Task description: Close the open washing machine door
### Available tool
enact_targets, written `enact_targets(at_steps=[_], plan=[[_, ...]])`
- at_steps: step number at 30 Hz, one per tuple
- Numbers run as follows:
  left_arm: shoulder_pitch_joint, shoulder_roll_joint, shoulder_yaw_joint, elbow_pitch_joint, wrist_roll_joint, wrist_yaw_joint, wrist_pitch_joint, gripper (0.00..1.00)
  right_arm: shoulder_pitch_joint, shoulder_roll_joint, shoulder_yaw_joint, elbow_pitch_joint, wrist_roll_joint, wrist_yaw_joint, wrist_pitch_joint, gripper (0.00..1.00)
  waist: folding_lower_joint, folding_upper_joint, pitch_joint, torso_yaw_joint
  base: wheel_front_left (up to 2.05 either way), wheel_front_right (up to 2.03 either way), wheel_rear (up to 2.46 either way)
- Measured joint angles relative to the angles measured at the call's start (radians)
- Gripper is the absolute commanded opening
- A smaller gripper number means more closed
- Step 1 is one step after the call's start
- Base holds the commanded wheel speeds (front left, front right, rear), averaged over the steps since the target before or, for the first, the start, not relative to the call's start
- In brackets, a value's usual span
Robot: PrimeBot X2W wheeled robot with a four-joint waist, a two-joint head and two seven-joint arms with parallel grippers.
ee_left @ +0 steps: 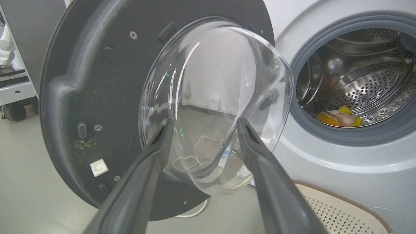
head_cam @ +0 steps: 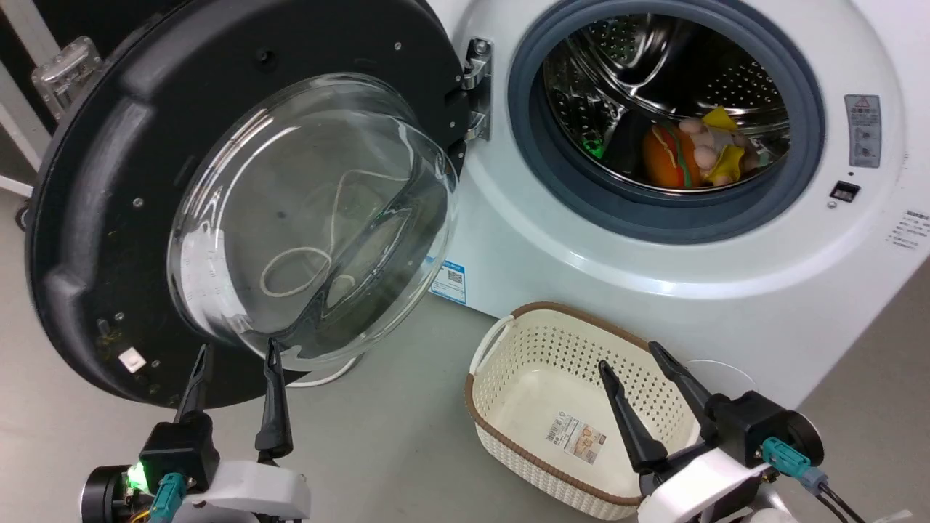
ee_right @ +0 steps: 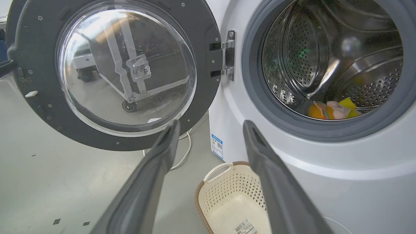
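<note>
Fingers (head_cam: 275, 407) of the left gripper (head_cam: 237, 347) are spread apart and hold nothing. They point upward from the lower left of the head view. Their tips lie at the lower edge of the washing machine door (head_cam: 109, 181), one against the black rim and one against the glass bowl (head_cam: 312, 218); contact cannot be confirmed. In the left wrist view the two fingers frame the bowl.

The right gripper (head_cam: 628, 356) is likewise spread and empty, angled up and to the left over the cream basket (head_cam: 523, 450).

The door stands swung wide on its hinge (head_cam: 476, 87), left of the drum opening (head_cam: 654, 58), inner face toward the robot. The basket sits on the floor (head_cam: 378, 436) just beside the washing machine (head_cam: 581, 276), below the opening. Bare floor separates the door's lower edge from the basket.
</note>
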Motion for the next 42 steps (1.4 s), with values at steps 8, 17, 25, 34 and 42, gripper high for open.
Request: enact_targets(at_steps=[8,17,25,34,42], plan=[[0.0,0.0,0.004,-0.006,0.0,-0.017,-0.015,0.0,0.0,0.0,0.014,0.013,0.007,0.0,-0.015,1.0,0.0,0.0,0.002,0.034,0.0,0.0,0.0],[-0.029,0.037,0.092,-0.097,-0.017,-0.079,-0.035,0.0,0.004,0.0,-0.003,0.014,0.005,0.0,-0.033,1.0,-0.0001,0.0,0.014,0.074,0.0,0.0,0.0],[-0.175,0.152,0.222,-0.126,-0.046,-0.111,-0.051,0.0,-0.001,0.001,0.0,0.015,-0.02,0.0,-0.05,1.0,0.0,0.0,0.071,0.08,0.0,0.0,0.0],[-0.389,0.264,0.422,0.151,-0.259,-0.129,-0.068,0.0,-0.061,0.002,0.011,0.024,-0.021,0.0,-0.068,1.0,0.0001,0.0,0.137,0.065,0.0,0.0,0.0],[-0.549,0.334,0.495,0.508,-0.627,-0.145,0.232,0.0,-0.073,0.002,0.015,0.041,-0.018,0.0,-0.086,1.0,0.0,0.0,0.163,0.071,0.0,0.0,0.0]])
